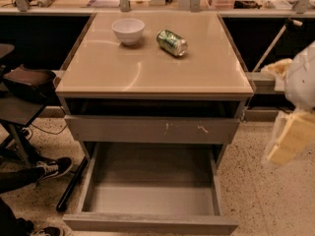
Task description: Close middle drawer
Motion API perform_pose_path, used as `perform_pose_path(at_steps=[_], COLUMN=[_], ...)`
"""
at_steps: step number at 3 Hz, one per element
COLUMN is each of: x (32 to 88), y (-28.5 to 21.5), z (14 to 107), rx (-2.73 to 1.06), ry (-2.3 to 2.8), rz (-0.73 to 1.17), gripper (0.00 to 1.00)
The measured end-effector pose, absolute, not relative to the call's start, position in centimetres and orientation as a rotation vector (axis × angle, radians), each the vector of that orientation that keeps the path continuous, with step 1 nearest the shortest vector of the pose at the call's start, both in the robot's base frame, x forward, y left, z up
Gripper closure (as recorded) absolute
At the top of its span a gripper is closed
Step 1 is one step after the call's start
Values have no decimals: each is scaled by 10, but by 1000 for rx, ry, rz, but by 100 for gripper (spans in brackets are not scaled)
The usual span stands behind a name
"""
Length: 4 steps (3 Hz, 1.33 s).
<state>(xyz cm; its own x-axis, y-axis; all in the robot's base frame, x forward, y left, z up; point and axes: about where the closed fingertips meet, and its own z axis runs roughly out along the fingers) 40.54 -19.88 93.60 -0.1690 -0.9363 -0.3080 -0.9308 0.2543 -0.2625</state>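
The middle drawer [147,223] is a wide grey tray with a plain front. It is pulled far out of the cabinet at the bottom of the camera view, and its inside is empty. Above it, the grey drawer front with pale scratch marks [152,129] stands slightly out, leaving a dark gap under the tabletop. My gripper [289,140], pale yellow below a white arm segment [301,77], hangs at the right edge of the view. It is to the right of the cabinet, about level with the scratched front, and touches nothing.
A white bowl [128,30] and a green can [172,42] lying on its side rest on the beige cabinet top [147,70]. A person's legs and a black shoe [51,167] are at the lower left, beside a dark chair [24,82]. The floor is speckled.
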Motion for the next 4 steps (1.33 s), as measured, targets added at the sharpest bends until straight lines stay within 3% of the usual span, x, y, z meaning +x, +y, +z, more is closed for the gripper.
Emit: perform_pose_path(at_steps=[2,3,4], x=[359,331,331], y=[-154,-142,-142], z=[837,734,734], rx=[-1499,-1372,-1372], ry=[2150,2275,2274], rz=[92,110,109], gripper=[0,0,0])
